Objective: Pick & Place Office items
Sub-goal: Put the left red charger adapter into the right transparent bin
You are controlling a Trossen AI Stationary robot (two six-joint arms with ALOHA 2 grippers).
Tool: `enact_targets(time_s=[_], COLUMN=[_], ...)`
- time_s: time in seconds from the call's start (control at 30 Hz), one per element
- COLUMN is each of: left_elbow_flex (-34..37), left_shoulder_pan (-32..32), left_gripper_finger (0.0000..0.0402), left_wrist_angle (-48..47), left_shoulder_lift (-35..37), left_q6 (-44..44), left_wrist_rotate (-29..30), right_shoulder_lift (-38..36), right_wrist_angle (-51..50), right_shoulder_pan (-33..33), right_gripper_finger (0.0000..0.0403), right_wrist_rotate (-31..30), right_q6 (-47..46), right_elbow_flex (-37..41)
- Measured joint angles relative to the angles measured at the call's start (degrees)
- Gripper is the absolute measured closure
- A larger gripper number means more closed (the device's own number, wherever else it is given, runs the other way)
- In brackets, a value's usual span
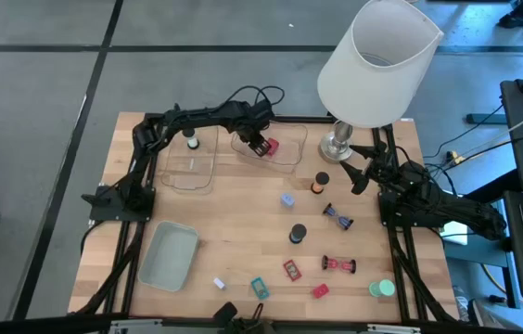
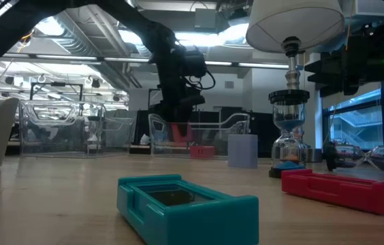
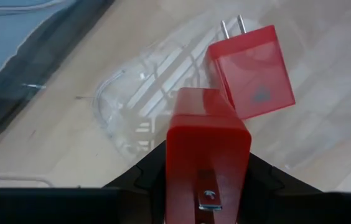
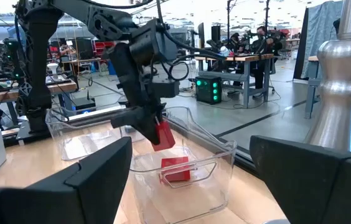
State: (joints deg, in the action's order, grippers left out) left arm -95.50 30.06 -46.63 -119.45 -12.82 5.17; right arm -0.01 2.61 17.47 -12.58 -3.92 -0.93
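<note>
Left wrist view showed the left end effector [image 3: 208, 186] pinching a red plug charger [image 3: 208, 146], apparently light, rigid and smooth-sided, by its flat faces above a clear tray [image 1: 271, 147] near the worktop's far edge, while the right end effector [image 1: 365, 167] waited spread.

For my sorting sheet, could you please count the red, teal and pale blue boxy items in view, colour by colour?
Red boxy items: 4, one in the left gripper
Teal boxy items: 1
Pale blue boxy items: 1
Total: 6
</note>
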Motion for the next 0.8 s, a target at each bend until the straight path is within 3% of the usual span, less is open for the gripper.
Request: enact_targets(time_s=[0.8], left_elbow_flex=[-0.07], left_shoulder_pan=[0.44], left_gripper_finger=[0.0271], left_wrist_angle=[-0.91], left_shoulder_lift=[-3.44], left_q6=[1.8], left_wrist_rotate=[0.16], right_shoulder_lift=[0.0], right_wrist_angle=[0.02], right_shoulder_pan=[0.0], right_gripper_finger=[0.0076], right_wrist_rotate=[0.02], right_q6=[0.0], right_elbow_flex=[0.0])
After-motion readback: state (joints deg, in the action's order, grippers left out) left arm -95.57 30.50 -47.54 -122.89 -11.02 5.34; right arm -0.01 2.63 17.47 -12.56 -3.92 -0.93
